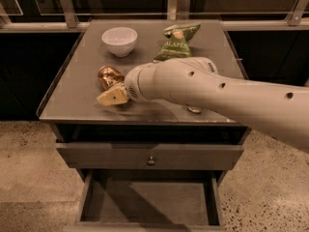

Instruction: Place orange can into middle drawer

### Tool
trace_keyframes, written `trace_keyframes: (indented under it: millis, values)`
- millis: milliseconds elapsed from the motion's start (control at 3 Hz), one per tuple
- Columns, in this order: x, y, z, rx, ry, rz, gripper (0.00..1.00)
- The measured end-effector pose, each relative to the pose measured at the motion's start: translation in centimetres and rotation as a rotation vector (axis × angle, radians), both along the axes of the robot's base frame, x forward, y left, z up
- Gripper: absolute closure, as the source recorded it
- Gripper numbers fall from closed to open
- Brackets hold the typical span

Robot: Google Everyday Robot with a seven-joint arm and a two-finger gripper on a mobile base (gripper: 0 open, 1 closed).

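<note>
The white, tube-shaped robot arm (217,88) reaches in from the right and crosses low over the flat grey counter (72,98). Its claw (110,97) sits at the front left part of the counter top. It shows as a cream wedge pointing left, down at the surface. From this angle I cannot tell whether the claw is apart or together.

The small shiny orange-copper can (108,76) rests on the counter just behind the claw, on the far side of it. The two are so close that I cannot say whether they touch. The claw does not have the can clamped or raised. Whether the can stands or lies on its side is hard to read.

Further back on the left stands a round white bowl (119,40). A green crinkled snack bag (178,41) lies at the back, right of the bowl. A small silver object (194,109) peeks out from under the arm near the front edge, mostly hidden.

Below the counter top is a closed grey drawer front with a small dark round knob (151,161). Beneath that, the wide shallow grey drawer tray (159,202) is pulled out toward the camera, with its flat floor and thin side walls showing. The can is well apart from it, up on the counter.
</note>
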State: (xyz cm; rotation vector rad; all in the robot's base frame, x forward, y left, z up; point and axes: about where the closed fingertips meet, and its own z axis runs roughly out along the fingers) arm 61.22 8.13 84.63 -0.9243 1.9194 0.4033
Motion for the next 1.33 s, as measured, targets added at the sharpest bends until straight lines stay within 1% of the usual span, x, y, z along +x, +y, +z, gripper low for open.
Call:
trace_keyframes:
  millis: [1000, 1333]
  values:
    - [0.00, 0.00, 0.01, 0.000, 0.000, 0.000, 0.89]
    - [-0.34, 0.44, 0.21, -0.004, 0.012, 0.052, 1.00]
